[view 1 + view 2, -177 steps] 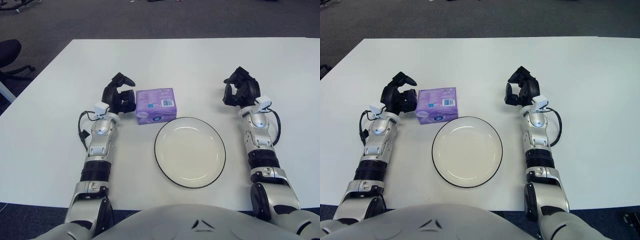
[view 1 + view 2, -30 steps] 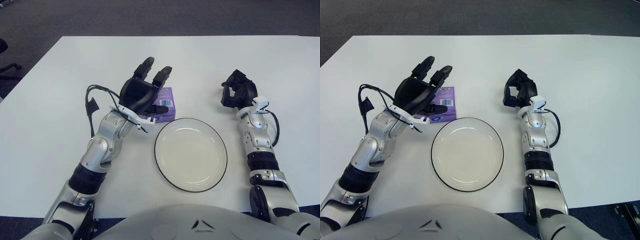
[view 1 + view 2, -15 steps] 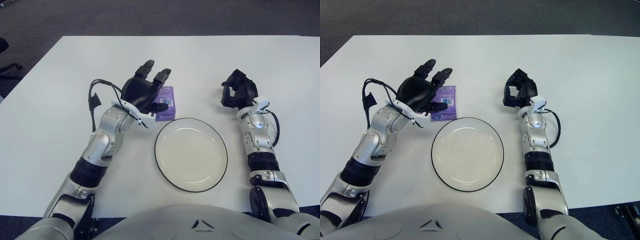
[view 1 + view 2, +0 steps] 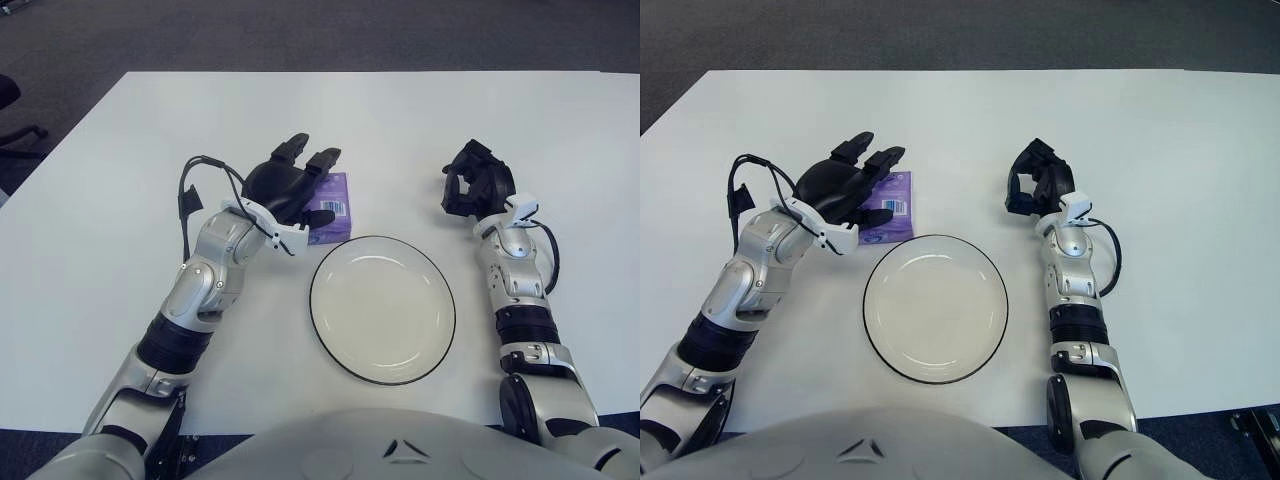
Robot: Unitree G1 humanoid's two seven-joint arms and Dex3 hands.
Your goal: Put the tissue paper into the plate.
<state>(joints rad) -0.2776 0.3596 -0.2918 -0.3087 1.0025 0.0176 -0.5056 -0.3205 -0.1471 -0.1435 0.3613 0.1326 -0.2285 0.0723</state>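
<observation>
A purple tissue pack (image 4: 331, 216) lies flat on the white table (image 4: 110, 200), just behind the left rim of a round white plate (image 4: 381, 307) with a dark edge. My left hand (image 4: 288, 184) hovers over the pack's left half with its fingers spread, palm down, hiding much of the pack. It holds nothing. My right hand (image 4: 474, 186) rests on the table to the right of the plate, fingers curled and empty. The plate has nothing on it.
The table's far edge runs along the top of the view with dark carpet (image 4: 300, 35) beyond. A black cable loops off my left wrist (image 4: 190, 195).
My left hand has swung up from beside the pack, come over it, and in the last second dropped lower and flatter over it. The pack, plate and right hand have not moved.
</observation>
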